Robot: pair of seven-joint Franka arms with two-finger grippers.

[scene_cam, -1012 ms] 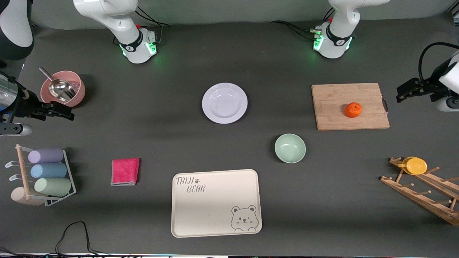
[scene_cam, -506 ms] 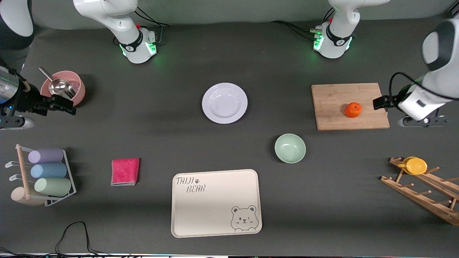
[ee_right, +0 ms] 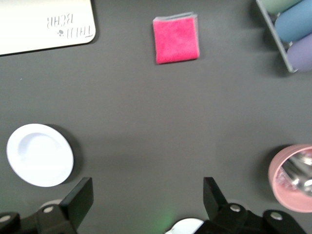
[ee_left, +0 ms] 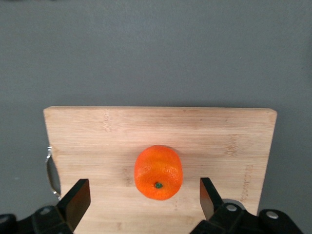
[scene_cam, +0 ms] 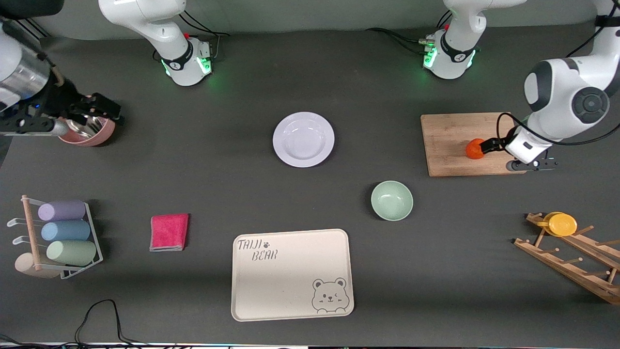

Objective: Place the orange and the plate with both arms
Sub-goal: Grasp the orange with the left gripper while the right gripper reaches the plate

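A robot lab is shown: two white arms with green-lit bases are mounted on a dark desk, where kitchen props such as a cutting board and tray are laid out.

My right gripper hangs open over bare worktop; I see the plate, pink cloth and pink bowl.

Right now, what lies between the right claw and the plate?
Only bare dark table. The front view shows the open right claw over the pink bowl, nothing before the plate.
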